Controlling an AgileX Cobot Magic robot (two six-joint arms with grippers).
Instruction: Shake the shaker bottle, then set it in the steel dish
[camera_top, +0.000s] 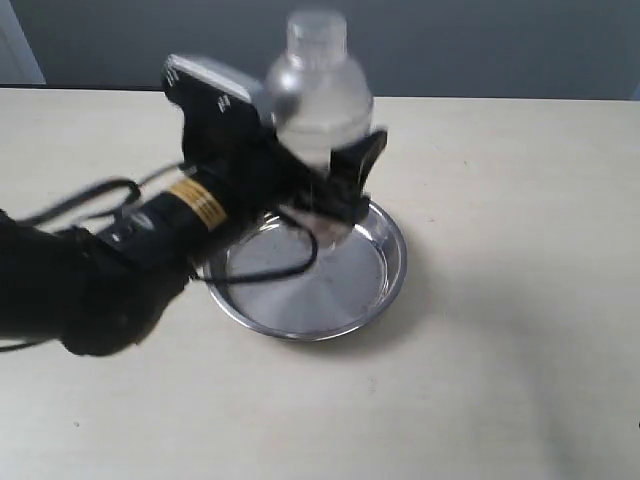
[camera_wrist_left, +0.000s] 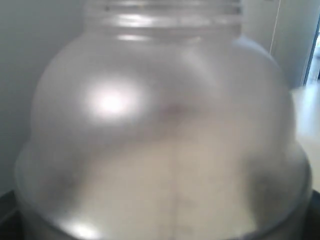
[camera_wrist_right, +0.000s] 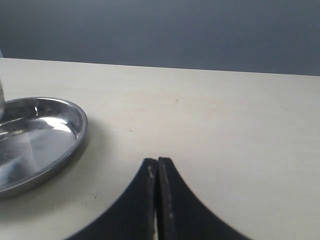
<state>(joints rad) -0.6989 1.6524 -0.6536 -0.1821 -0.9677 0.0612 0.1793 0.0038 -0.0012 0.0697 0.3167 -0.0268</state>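
Note:
The shaker bottle (camera_top: 318, 95) is held upright in the air above the steel dish (camera_top: 385, 285), blurred by motion, its clear cap on top. My left gripper (camera_top: 330, 180) is shut on the bottle's lower body, black fingers on both sides. In the left wrist view the frosted dome of the shaker bottle (camera_wrist_left: 160, 130) fills the picture and hides most of the fingers. The granules are not clearly visible. My right gripper (camera_wrist_right: 157, 162) is shut and empty, low over the table to the right of the steel dish (camera_wrist_right: 60, 145); it is out of the exterior view.
The beige table (camera_top: 500, 380) spreads around the dish, with a grey wall behind it. The left arm's black cables (camera_top: 90, 195) trail over the table's left side.

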